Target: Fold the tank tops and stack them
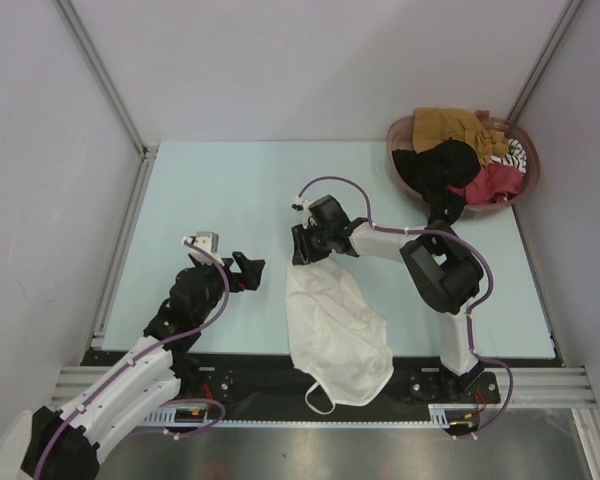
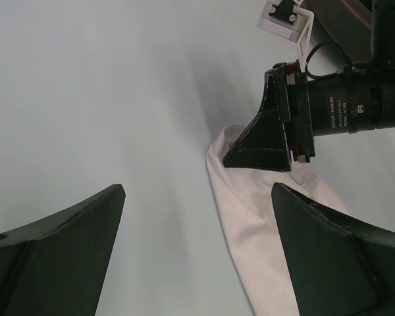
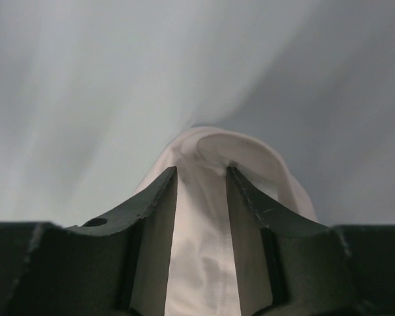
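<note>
A white tank top (image 1: 335, 330) lies crumpled on the pale table, trailing over the near edge. My right gripper (image 1: 303, 245) is partly open at its far upper edge; the right wrist view shows white cloth (image 3: 204, 263) beyond the gap between the fingers of that gripper (image 3: 201, 172). My left gripper (image 1: 248, 270) is open and empty, just left of the garment and above the table. In the left wrist view the left gripper (image 2: 197, 250) faces the cloth's left edge (image 2: 263, 224) and the right gripper (image 2: 263, 138). Other tank tops, mustard (image 1: 450, 125), black (image 1: 435, 165), red (image 1: 495, 182) and striped (image 1: 515, 152), lie heaped at the back right.
The heap fills a round reddish-brown basket (image 1: 398, 130) at the table's back right corner. Grey walls and metal frame posts enclose the table on three sides. The black base rail (image 1: 250, 385) runs along the near edge.
</note>
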Controlling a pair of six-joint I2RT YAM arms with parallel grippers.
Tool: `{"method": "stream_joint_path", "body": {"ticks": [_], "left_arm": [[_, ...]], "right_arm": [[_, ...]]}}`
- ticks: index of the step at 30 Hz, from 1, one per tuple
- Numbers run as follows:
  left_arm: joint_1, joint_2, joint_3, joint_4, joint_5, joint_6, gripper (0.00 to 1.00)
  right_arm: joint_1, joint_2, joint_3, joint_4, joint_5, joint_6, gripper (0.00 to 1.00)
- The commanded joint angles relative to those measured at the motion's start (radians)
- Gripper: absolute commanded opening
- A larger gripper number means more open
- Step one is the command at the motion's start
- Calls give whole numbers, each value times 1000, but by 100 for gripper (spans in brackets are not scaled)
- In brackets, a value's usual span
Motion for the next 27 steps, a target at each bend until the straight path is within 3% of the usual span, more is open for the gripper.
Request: {"method": "stream_joint_path", "body": {"ticks": [1, 2, 4, 5, 7, 14, 19, 27], "left_arm": [[6, 8, 17, 50, 14, 15, 100], [6, 10, 17, 51, 14, 17, 100], [6, 12, 17, 51, 14, 18, 100], [6, 12, 17, 51, 17, 21, 100], [4, 12, 15, 54, 23, 23, 100], [4, 16, 15, 73, 66, 43, 100], [4, 77, 18, 120, 153, 47, 100], [-25, 275, 81, 179, 314, 69, 99]], "right_arm": [[11, 31, 18, 64, 16, -10, 41], [9, 33, 10, 74, 23, -12, 40], [14, 33, -2, 87, 31, -16, 21], [15, 30, -2, 87, 37, -15, 6], [15, 19, -17, 95, 39, -12, 0], [15, -186, -193, 241, 97, -6, 0], [-44, -404, -295, 241, 165, 26, 0], [-374, -604, -520, 386, 27, 242, 0]]}}
